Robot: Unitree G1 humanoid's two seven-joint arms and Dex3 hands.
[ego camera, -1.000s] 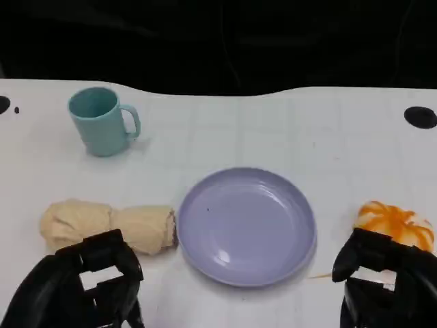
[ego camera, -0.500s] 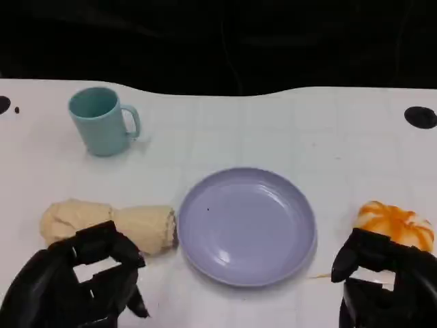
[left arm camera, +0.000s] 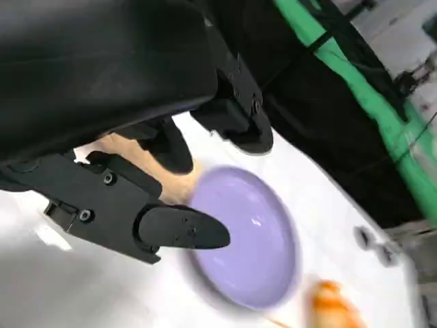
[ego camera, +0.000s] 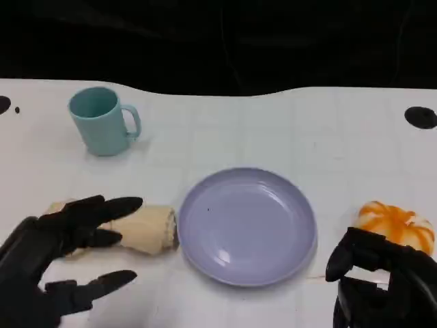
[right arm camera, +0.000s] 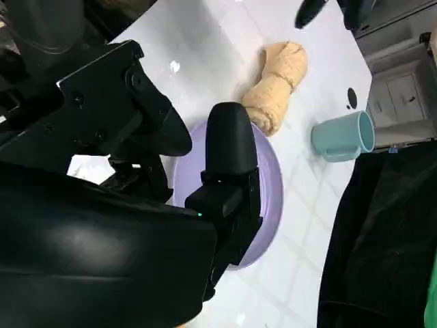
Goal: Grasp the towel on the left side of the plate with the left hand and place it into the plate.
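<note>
A rolled beige towel (ego camera: 143, 228) lies on the white table just left of the lavender plate (ego camera: 247, 225). My left hand (ego camera: 58, 253) hovers over the towel's left half with fingers spread, holding nothing; part of the towel is hidden under it. The left wrist view shows the fingers (left arm camera: 184, 229) above the towel (left arm camera: 147, 154) and the plate (left arm camera: 252, 246). My right hand (ego camera: 382, 283) sits at the lower right with fingers curled in, holding nothing. From the right wrist view the towel (right arm camera: 276, 85) and plate (right arm camera: 266, 184) lie beyond that hand.
A teal mug (ego camera: 102, 121) stands at the back left, also the mug (right arm camera: 345, 137) in the right wrist view. An orange-and-white pumpkin-like object (ego camera: 396, 224) lies right of the plate, just beyond my right hand. The table's far edge (ego camera: 218, 92) meets a dark background.
My left hand has unfolded from a curled fist into spread fingers and reached forward over the towel's left end. The right hand has barely moved.
</note>
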